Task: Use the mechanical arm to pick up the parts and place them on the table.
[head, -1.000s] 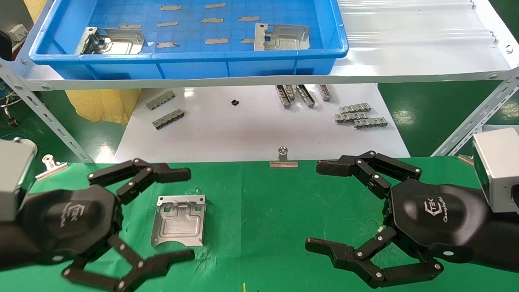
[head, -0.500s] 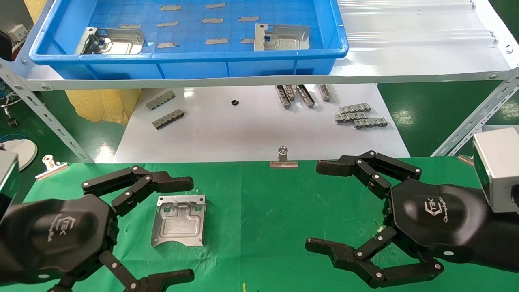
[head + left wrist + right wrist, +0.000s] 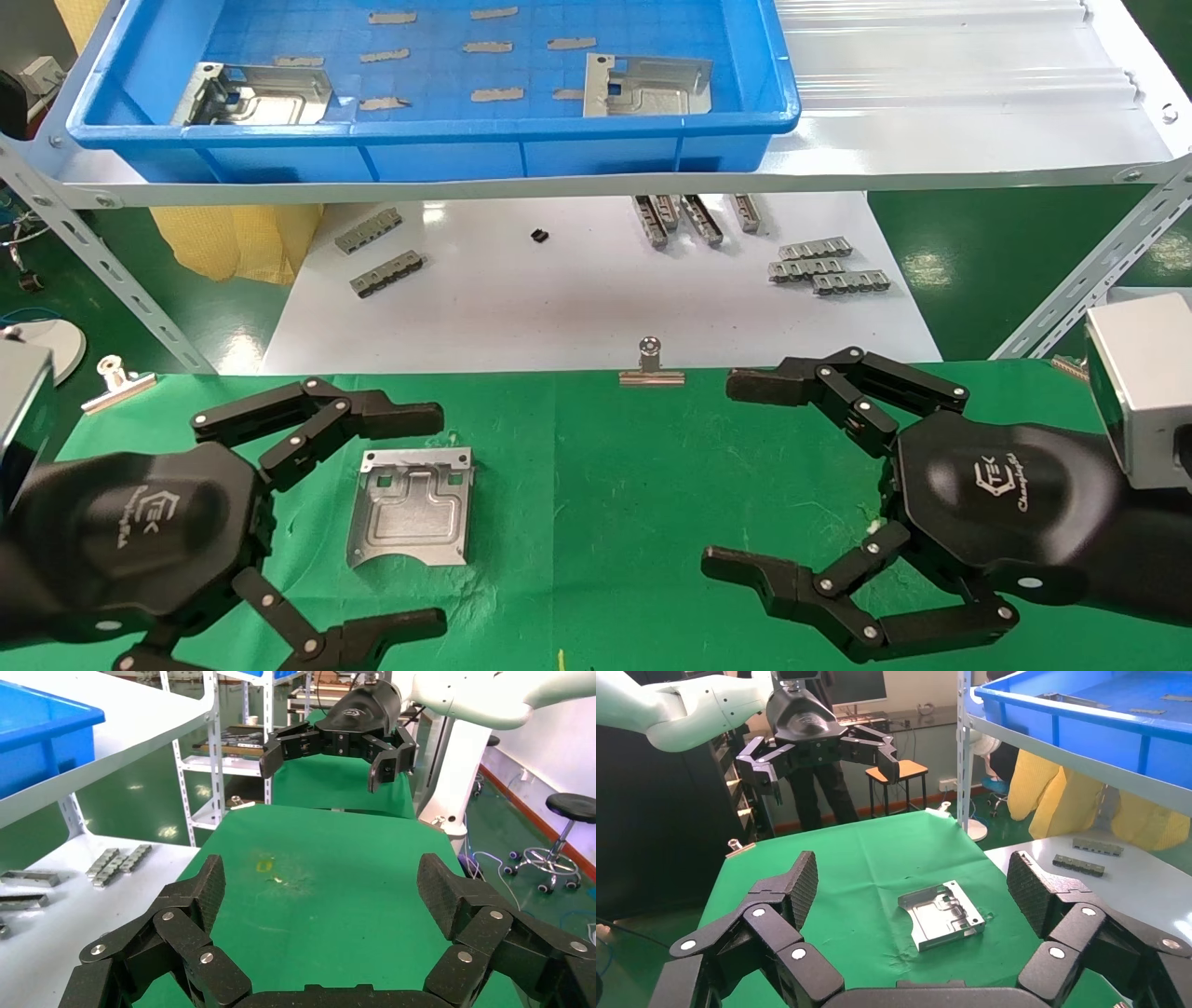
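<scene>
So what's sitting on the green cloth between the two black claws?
One shiny metal plate, lying flat near the left gripper. From it to the right gripper there is only bare green cloth. The head view shows this.

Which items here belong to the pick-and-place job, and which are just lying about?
Job:
- plate on the green table
- two plates in the blue tray
- green table
- left gripper, open
- right gripper, open

Lying about:
- grey toothed strips
- binder clips
- white shelf board
</scene>
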`<state>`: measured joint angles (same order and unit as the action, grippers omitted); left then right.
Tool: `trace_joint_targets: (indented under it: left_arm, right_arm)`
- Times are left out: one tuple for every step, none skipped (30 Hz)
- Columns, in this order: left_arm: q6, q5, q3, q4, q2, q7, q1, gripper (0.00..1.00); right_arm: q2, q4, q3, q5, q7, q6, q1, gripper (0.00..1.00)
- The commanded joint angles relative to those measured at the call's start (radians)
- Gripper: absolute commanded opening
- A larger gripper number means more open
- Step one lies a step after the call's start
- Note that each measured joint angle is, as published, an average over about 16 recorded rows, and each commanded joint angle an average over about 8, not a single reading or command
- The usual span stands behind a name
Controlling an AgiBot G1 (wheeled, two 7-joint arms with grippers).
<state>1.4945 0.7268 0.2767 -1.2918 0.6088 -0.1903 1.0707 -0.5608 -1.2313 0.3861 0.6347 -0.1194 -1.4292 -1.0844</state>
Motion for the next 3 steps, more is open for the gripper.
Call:
trace_joint_targets:
  left_arm:
    - [0.0,0.001,0.001,0.003,0.001,0.001,0.001,1.0]
    - [0.0,0.001,0.001,0.003,0.001,0.001,0.001,1.0]
    - [0.0,0.001,0.001,0.003,0.001,0.001,0.002,1.0]
  right_arm:
    - [0.0,0.0,0.0,0.0,0.0,0.0,0.0,1.0]
    - [0.0,0.0,0.0,0.0,0.0,0.0,0.0,1.0]
    - [0.0,0.0,0.0,0.0,0.0,0.0,0.0,1.0]
